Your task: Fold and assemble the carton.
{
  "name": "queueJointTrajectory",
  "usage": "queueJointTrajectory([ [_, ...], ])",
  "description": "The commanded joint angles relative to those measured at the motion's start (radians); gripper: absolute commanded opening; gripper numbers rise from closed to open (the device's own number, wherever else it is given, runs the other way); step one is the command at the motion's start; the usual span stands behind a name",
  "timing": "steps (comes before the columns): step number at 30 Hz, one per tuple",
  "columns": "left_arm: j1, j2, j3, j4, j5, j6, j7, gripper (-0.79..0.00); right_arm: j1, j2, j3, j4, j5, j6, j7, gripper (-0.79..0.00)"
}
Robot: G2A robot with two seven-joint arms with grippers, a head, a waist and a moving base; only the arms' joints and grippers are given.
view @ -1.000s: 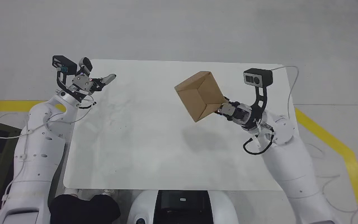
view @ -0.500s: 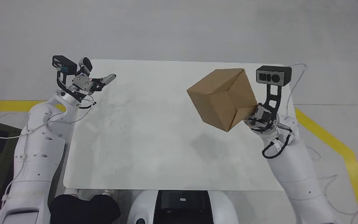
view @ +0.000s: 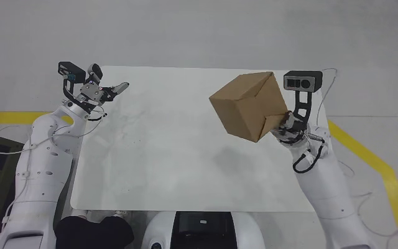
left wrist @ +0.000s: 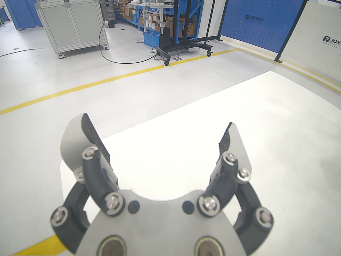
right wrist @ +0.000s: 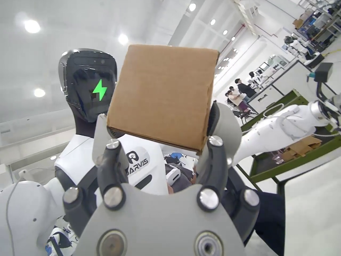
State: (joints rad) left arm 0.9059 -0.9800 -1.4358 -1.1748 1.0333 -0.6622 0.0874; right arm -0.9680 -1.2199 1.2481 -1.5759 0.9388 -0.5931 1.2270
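White rectangular table (view: 186,162) on grey floor (view: 186,31) crossed by a yellow line (view: 12,116). Over the table's right side, raised off the surface and tilted: closed brown cardboard carton (view: 245,106), pinched at one lower edge by the right gripper (right wrist: 159,113), a finger pressed to each side. At the far left corner, well above the tabletop: left gripper (left wrist: 157,131), fingers spread wide apart.
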Motion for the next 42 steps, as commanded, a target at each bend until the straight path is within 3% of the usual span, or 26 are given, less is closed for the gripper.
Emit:
queueJointTrajectory([
  [1, 0.0, 0.0, 0.0, 0.0, 0.0, 0.0, 0.0, 0.0, 0.003, 0.001, -0.004, 0.024, -0.093, -0.008, -0.008, -0.785],
  [7, 0.0, 0.0, 0.0, 0.0, 0.0, 0.0, 0.0, 0.0, 0.023, 0.012, 0.003, 0.084, -0.362, -0.005, -0.017, -0.785],
  [18, 0.0, 0.0, 0.0, 0.0, 0.0, 0.0, 0.0, 0.0, -0.044, 0.036, 0.039, 0.029, -1.088, 0.071, -0.317, -0.785],
  [26, 0.0, 0.0, 0.0, 0.0, 0.0, 0.0, 0.0, 0.0, -0.107, 0.044, -0.006, -0.043, -1.607, 0.142, -0.516, -0.785],
  [33, 0.0, 0.0, 0.0, 0.0, 0.0, 0.0, 0.0, 0.0, -0.129, 0.043, -0.066, -0.05, -1.83, 0.17, -0.613, -0.785],
  [42, 0.0, 0.0, 0.0, 0.0, 0.0, 0.0, 0.0, 0.0, -0.113, 0.034, -0.126, -0.004, -1.872, 0.169, -0.656, -0.785],
])
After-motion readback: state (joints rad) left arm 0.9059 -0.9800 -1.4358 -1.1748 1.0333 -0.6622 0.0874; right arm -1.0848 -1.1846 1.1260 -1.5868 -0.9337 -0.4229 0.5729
